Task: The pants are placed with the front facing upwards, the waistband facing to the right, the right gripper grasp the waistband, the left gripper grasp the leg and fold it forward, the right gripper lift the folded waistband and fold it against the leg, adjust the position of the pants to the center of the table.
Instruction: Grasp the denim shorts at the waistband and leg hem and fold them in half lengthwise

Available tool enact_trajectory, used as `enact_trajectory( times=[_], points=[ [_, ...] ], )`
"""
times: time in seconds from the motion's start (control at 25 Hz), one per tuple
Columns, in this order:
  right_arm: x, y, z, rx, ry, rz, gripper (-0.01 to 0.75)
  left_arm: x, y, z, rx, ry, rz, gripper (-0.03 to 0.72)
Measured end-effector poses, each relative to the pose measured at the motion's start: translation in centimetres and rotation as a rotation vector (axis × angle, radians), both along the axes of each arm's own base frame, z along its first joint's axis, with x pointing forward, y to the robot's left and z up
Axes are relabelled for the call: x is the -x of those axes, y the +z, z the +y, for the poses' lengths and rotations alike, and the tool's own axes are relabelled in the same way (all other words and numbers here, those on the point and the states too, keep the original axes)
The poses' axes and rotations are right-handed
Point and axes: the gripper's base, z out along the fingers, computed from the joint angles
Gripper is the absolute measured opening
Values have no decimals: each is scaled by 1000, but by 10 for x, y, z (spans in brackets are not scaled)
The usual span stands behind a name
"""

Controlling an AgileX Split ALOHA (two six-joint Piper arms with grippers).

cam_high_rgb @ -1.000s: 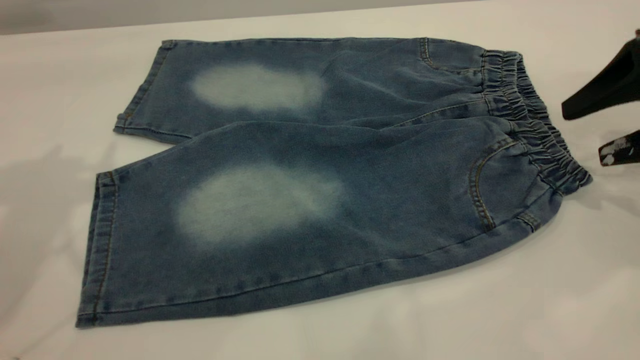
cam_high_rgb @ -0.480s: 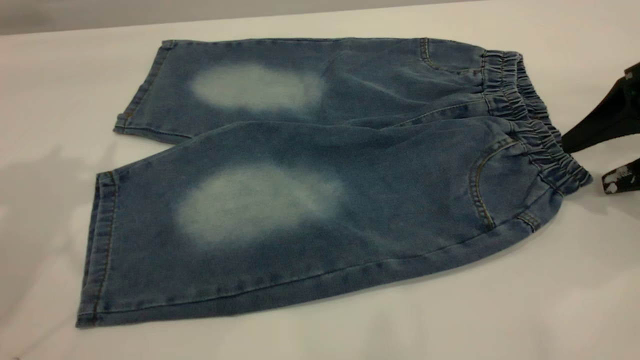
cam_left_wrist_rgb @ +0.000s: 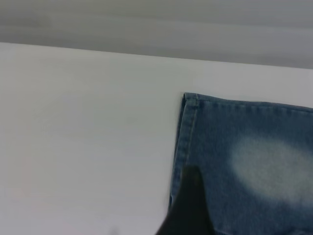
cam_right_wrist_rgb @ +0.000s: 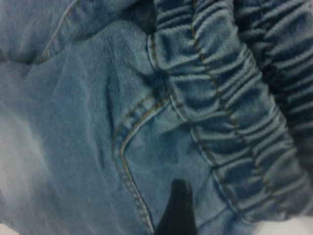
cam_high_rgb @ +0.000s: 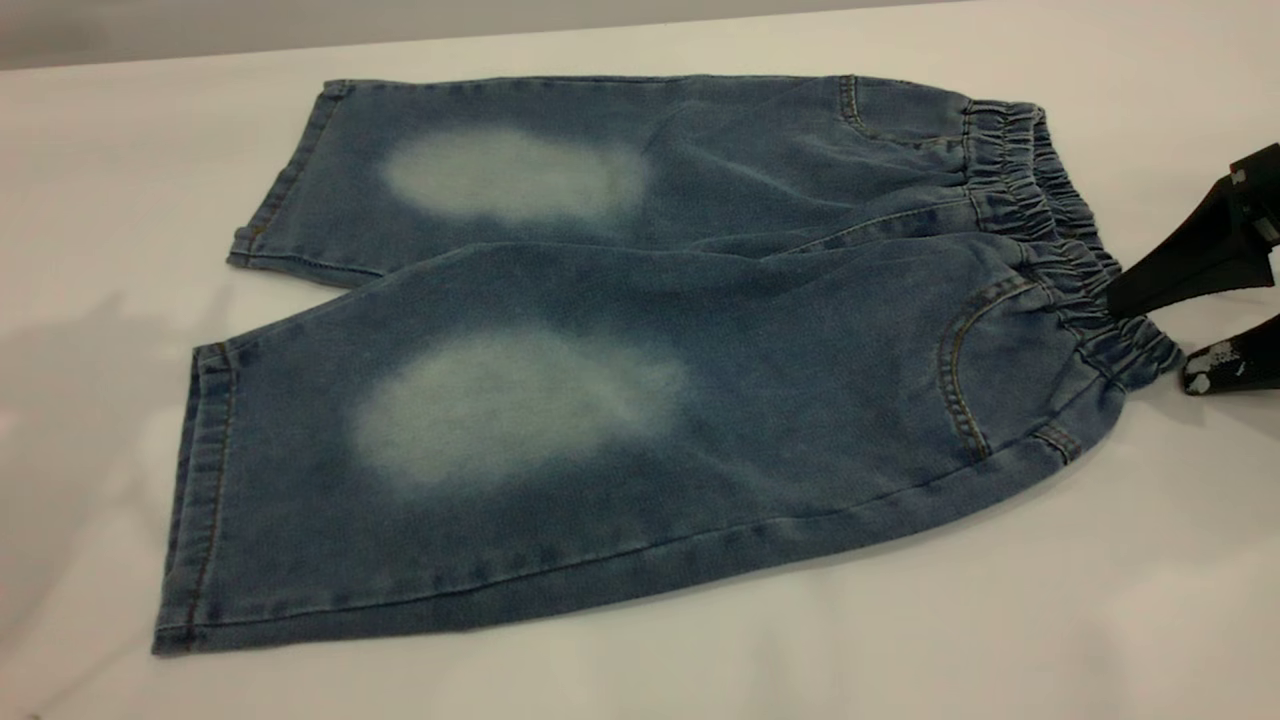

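The blue denim pants [cam_high_rgb: 620,360] lie flat on the white table [cam_high_rgb: 1000,620], front up, legs to the left. The puckered waistband [cam_high_rgb: 1060,240] points right. My right gripper [cam_high_rgb: 1150,338] stands open at the waistband's near corner. Its upper finger [cam_high_rgb: 1180,265] reaches over the band and the lower fingertip [cam_high_rgb: 1215,365] rests on the table just beside it. The right wrist view shows one finger [cam_right_wrist_rgb: 177,210] over the curved front pocket [cam_right_wrist_rgb: 142,147]. Only the left wrist view shows my left gripper [cam_left_wrist_rgb: 190,205], a dark shape at the hem of a leg [cam_left_wrist_rgb: 183,142].
Bare tabletop surrounds the pants on every side, with the widest stretch in front [cam_high_rgb: 700,670]. The table's far edge [cam_high_rgb: 400,40] runs just behind the far leg. A faded knee patch [cam_left_wrist_rgb: 269,166] lies close to the left gripper.
My right gripper has come almost straight down from just above the waistband. Its upper finger now overlaps the waistband's near corner. The pants have not moved.
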Motion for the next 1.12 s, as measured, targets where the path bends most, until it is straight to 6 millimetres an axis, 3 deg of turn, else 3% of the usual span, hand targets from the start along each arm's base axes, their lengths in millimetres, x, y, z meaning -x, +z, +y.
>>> enact_trajectory(
  times=[1.12],
  points=[
    [-3,5,5,-62,15,-61,565,0,0,0,0,0,1,548]
  ],
)
